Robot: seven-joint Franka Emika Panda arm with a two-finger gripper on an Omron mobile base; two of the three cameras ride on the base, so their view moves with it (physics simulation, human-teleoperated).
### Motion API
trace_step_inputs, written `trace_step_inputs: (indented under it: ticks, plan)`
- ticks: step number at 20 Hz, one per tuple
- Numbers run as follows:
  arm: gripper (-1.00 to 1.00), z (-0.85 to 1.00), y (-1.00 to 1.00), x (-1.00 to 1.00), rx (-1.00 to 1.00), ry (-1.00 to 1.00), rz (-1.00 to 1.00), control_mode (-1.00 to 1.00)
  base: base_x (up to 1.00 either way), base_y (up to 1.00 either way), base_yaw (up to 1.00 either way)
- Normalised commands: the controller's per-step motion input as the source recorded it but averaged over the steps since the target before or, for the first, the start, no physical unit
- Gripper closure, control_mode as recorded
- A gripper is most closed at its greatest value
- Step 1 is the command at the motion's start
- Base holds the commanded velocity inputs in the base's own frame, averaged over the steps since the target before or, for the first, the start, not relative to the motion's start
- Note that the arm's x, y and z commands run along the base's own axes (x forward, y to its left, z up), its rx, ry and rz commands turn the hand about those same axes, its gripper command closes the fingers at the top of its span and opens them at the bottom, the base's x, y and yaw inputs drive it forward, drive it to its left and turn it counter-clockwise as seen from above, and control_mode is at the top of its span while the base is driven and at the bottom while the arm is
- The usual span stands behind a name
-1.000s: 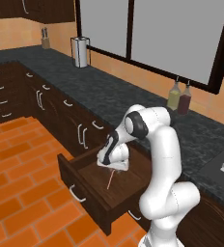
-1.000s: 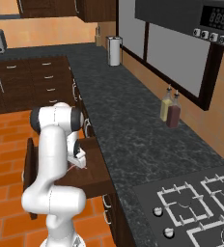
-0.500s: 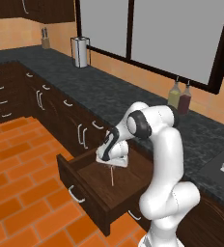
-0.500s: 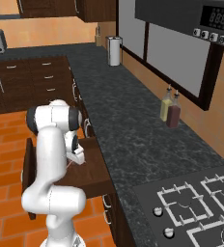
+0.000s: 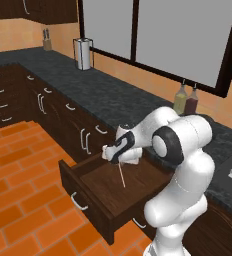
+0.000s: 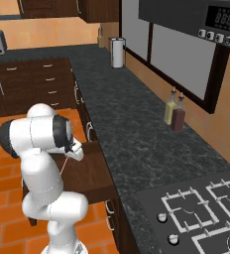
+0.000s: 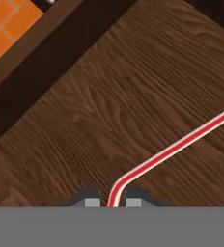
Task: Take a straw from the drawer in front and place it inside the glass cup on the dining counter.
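The gripper [image 7: 113, 201] is clenched on the straw [image 7: 174, 148] near its bent end, the jaws pinching the short tip while the long pink-and-white shaft runs out over the wooden floor of the open drawer [image 5: 95, 192]. In the left base view the straw [image 5: 122, 176] hangs down from the gripper [image 5: 115, 156] into the drawer, its lower end close to or on the drawer floor; I cannot tell whether it touches. With the hold made so close to one end, the long free part is likely to swing, so the lift is best taken straight up and slowly until the lower end clears the dark front wall of the drawer with its curved pale handle [image 5: 79, 201], and only then carried away. Keeping the shaft hanging near vertical should also help later, since that free end has to enter the mouth of the cup. The drawer is dark brown wood with a visible grain and holds nothing else that shows. Above it runs a black speckled granite table [image 6: 132, 129] with a paper towel roll [image 5: 83, 53], two bottles [image 6: 173, 112] by the window and a gas hob [image 6: 201, 208] to the right; the floor [image 5: 18, 200] is orange brick tile.
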Motion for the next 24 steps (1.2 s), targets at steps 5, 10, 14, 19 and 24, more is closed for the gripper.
trace_step_inputs:
  ticks: [5,10,14,19,24]
  plan:
    - [1.0,1.0,-0.03,0.0,0.12,0.0,0.15,-1.0,0.0,0.0,0.0]
    - [1.0,1.0,0.0,-0.03,0.08,0.04,0.01,-1.0,0.0,0.0,0.0]
    - [1.0,1.0,0.0,-0.49,0.02,0.1,0.0,-1.0,0.0,0.0,0.0]
    - [1.0,1.0,0.0,-0.72,0.0,0.08,-0.04,-1.0,0.0,0.0,0.0]
    - [1.0,0.52,0.07,-0.77,-0.04,0.03,-0.01,-1.0,0.0,0.0,0.0]
